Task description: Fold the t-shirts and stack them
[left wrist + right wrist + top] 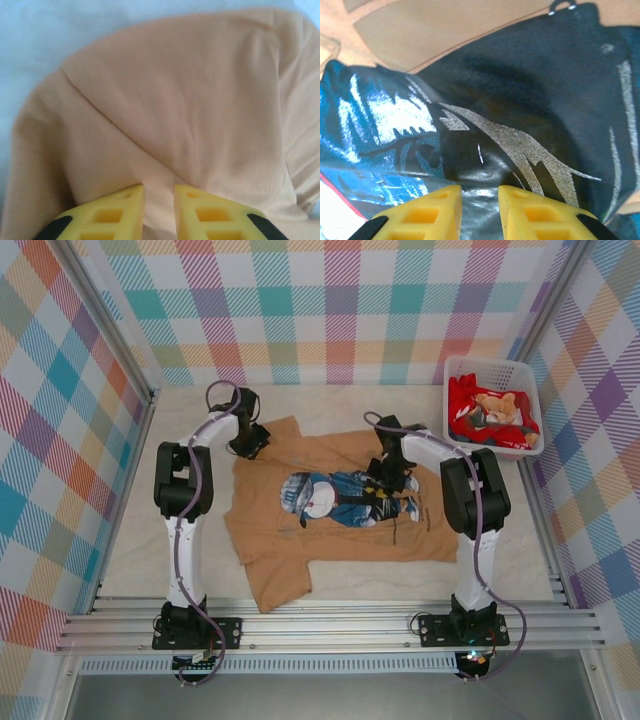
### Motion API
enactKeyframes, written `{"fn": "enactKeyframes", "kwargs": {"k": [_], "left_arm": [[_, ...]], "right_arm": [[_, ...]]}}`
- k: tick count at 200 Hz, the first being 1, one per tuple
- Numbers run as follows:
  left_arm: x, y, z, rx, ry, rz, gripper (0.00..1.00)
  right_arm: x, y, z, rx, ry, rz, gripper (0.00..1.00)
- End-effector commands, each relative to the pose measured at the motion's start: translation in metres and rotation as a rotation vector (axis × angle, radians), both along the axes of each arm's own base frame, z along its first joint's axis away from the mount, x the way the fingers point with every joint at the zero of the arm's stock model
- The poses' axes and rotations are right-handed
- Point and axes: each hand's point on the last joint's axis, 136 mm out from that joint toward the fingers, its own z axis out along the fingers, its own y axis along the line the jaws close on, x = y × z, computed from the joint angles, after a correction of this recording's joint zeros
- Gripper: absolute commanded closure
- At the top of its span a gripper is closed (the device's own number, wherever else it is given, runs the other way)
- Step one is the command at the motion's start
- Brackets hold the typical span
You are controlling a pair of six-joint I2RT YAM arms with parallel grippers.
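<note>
Centrally on the table (130,560) we find the tan t-shirt (340,540), cartoon print (345,498) up, any lettering too small to read. The left gripper (252,440) is open over its upper-left corner; the right gripper (385,478) is parted over the print. Upper right, a red t-shirt (465,400) fills the basket (530,380).

tan t-shirt (330,540): centre of table (130,560), print up
left gripper (250,443): shirt's 10 o'clock sleeve
right gripper (388,480): print's 1 o'clock side

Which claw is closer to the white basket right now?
Right. The right claw sits on the cartoon print of the tan t-shirt, on the side towards the white basket; the left claw is at the far-left sleeve.
</note>
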Motion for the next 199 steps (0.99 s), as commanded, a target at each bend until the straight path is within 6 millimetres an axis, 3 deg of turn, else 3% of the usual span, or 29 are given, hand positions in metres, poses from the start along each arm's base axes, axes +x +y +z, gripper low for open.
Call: {"fn": "enactKeyframes", "kwargs": {"k": [1,20,42,61,100,161,199], "left_arm": [[0.003,0.0,0.047,0.035,-0.052,-0.009,0.74],[0.046,-0.021,0.07,0.014,-0.152,-0.082,0.71],[0.081,-0.049,0.063,-0.033,-0.193,-0.157,0.73],[0.093,-0.075,0.053,-0.092,-0.221,-0.202,0.74],[0.094,-0.117,0.029,-0.181,-0.231,-0.267,0.75],[0.082,-0.092,-0.022,-0.084,-0.102,-0.192,0.8],[0.095,-0.05,-0.049,-0.083,-0.077,-0.048,0.82]], "right_arm": [[-0.026,-0.018,-0.01,-0.108,0.047,0.038,0.73],[-0.027,-0.017,-0.015,-0.117,0.069,0.051,0.73],[-0.024,-0.016,-0.017,-0.118,0.067,0.048,0.73],[-0.02,-0.014,-0.016,-0.116,0.059,0.047,0.73],[-0.016,-0.012,-0.018,-0.113,0.063,0.043,0.73],[-0.018,-0.012,-0.019,-0.112,0.071,0.043,0.73],[-0.021,-0.012,-0.019,-0.11,0.084,0.046,0.73]]}}
